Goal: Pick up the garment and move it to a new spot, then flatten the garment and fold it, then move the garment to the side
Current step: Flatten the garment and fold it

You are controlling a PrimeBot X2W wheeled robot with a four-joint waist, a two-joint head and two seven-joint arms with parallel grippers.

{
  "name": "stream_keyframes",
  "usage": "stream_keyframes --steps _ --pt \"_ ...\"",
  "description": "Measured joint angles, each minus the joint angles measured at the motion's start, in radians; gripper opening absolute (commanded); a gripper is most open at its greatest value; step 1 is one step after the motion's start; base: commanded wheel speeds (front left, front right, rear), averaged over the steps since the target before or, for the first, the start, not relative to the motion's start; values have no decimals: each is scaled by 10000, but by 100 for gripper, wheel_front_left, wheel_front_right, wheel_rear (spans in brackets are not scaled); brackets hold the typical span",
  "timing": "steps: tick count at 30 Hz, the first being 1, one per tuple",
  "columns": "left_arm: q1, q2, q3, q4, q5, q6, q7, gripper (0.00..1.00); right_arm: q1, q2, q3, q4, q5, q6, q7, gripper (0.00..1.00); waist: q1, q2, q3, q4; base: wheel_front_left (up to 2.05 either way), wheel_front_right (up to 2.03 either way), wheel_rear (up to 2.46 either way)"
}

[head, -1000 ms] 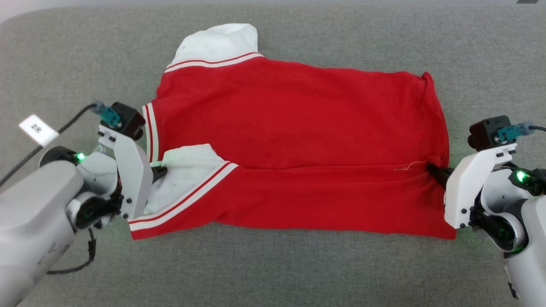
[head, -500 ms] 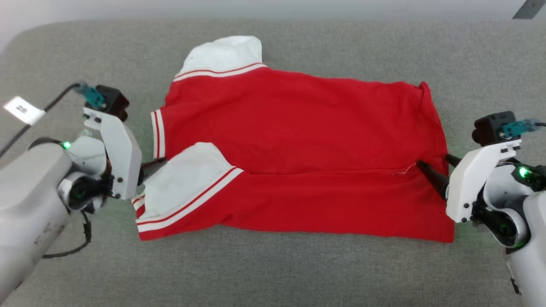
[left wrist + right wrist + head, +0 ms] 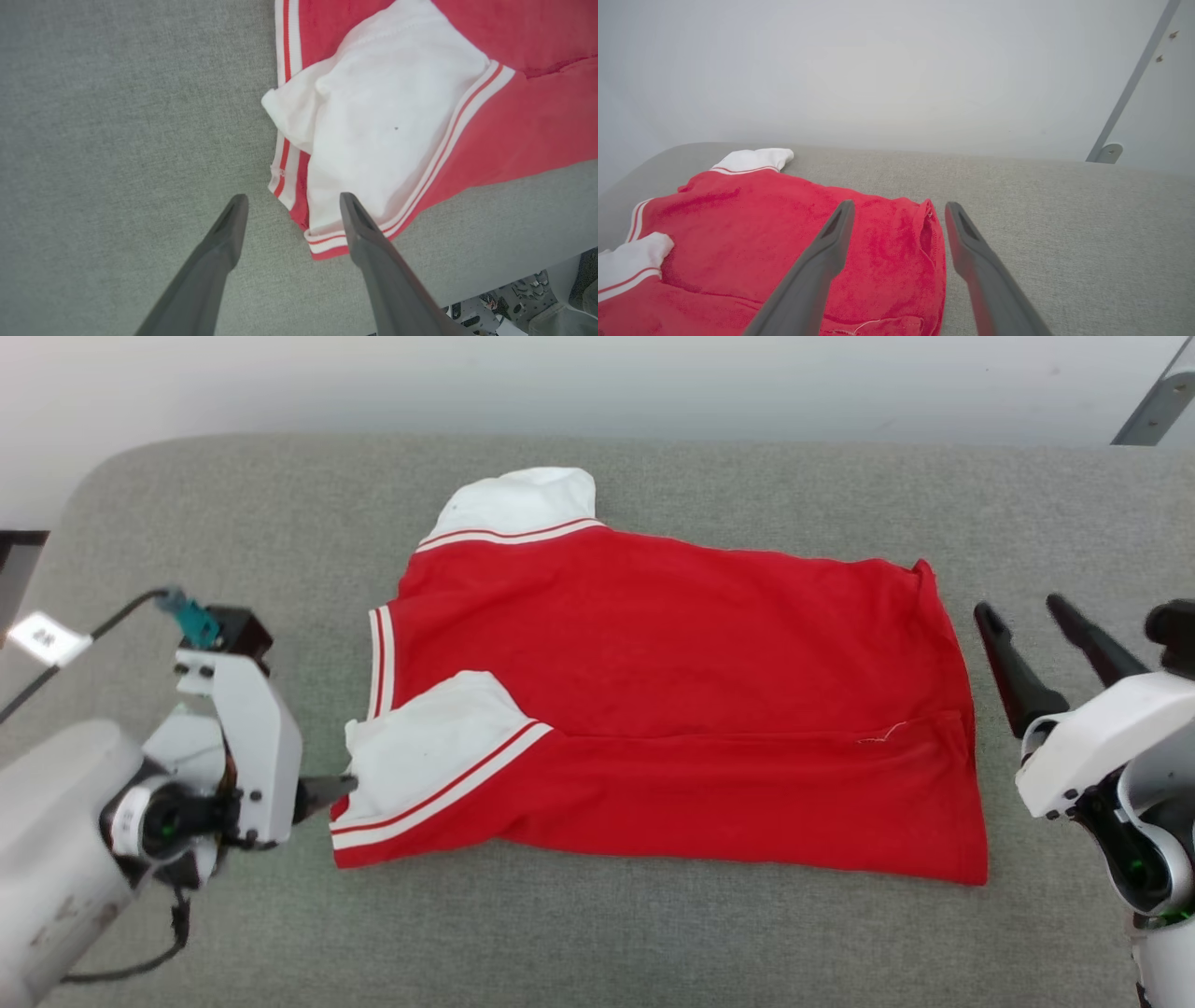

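On the grey fabric-covered counter (image 3: 233, 523) the red jersey (image 3: 672, 663) lies spread, its length running left to right, with the near long strip turned up over the middle so a fold line crosses it. A second ago both arms were pinched onto that folded edge, one at each end. They have let go since. The left tool (image 3: 293, 199) has its fingers spread and has backed off to the near-left corner, just beside the striped trim (image 3: 285, 168). I can't tell whether its right finger (image 3: 359, 224) brushes the cloth or hangs above it. The right tool (image 3: 1019, 607) is released too, jaws wide, lifted off and drawn clear of the hem (image 3: 962, 709) on the right, with bare counter between them. The head camera has also tipped up over the same second, so the shift of the whole scene is not the jersey sliding. The white lining flap (image 3: 439, 747) at the near-left armhole has relaxed a little now that nothing tugs it. To my eye this fold is laid down and holding. The garment sits roughly mid-counter, not yet compact, so I'd judge more folding is due before it goes to the side.
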Motion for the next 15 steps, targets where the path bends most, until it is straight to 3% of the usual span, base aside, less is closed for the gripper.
stream_keyframes --steps 8,15 --pt "942 663 98 -943 -407 370 -441 100 636 708 -757 -1187 -596 -2 -932 100 0 0 95 -284 0 0 0" --pt "1387 681 169 -665 -372 82 -1216 100 1194 1287 -1277 -2067 -924 -2 -888 100 0 0 445 -539 0 0 0"
